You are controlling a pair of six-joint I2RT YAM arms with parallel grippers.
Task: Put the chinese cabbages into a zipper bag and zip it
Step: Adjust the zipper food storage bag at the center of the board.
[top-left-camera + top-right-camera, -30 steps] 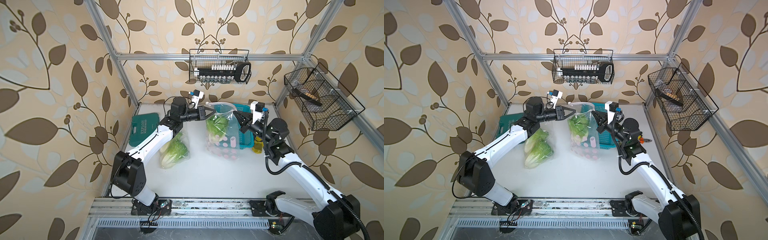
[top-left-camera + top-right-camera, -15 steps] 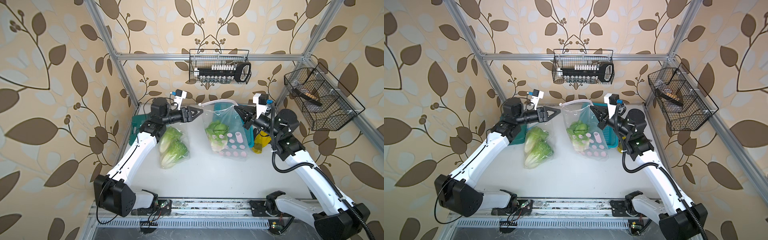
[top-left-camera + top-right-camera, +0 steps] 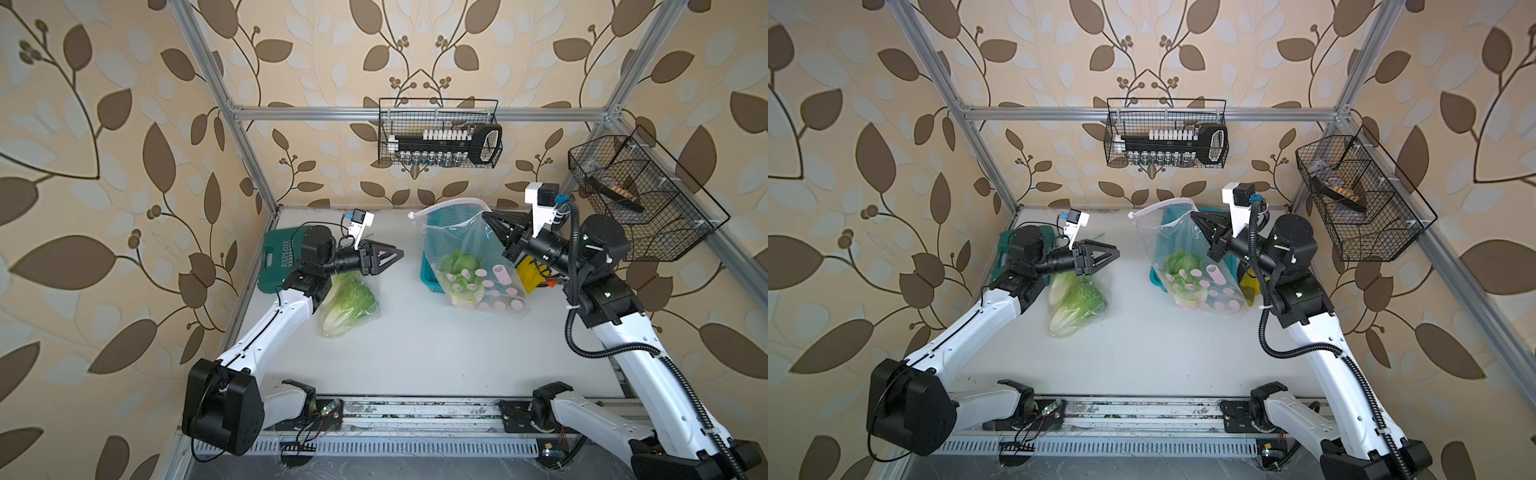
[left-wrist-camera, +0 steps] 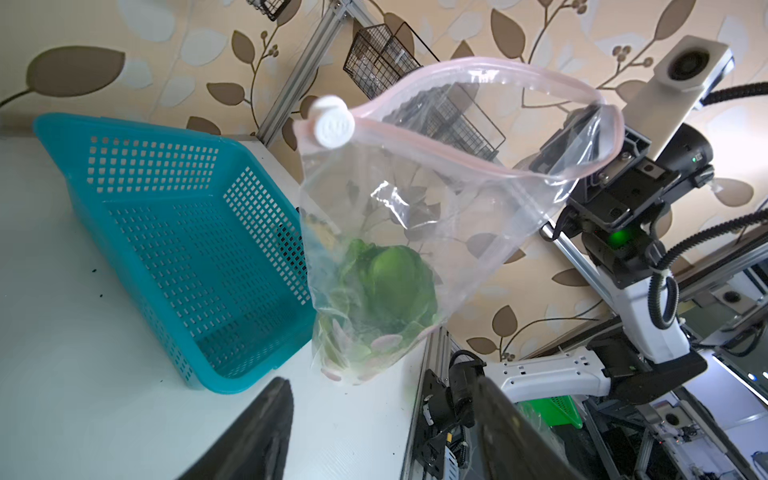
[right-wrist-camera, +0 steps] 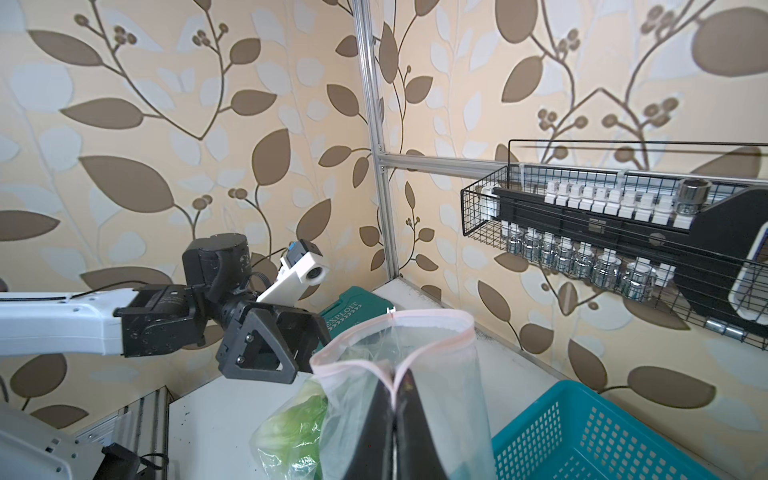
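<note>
Green cabbages (image 3: pixel 349 299) lie at seven o'clock of the released, empty left gripper (image 3: pixel 397 253); the right gripper (image 3: pixel 487 215), at three, pinches the bag (image 3: pixel 461 239).

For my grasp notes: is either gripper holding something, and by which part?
The right gripper pinches the zipper bag by its pink zip rim, opposite the white slider. The left gripper is open, holding nothing.

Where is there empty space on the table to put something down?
The white table is bare in the middle, between the wrapped cabbages and the zipper bag, and along the front by the rail. The back is crowded: green case, blue basket, yellow bottle.
</note>
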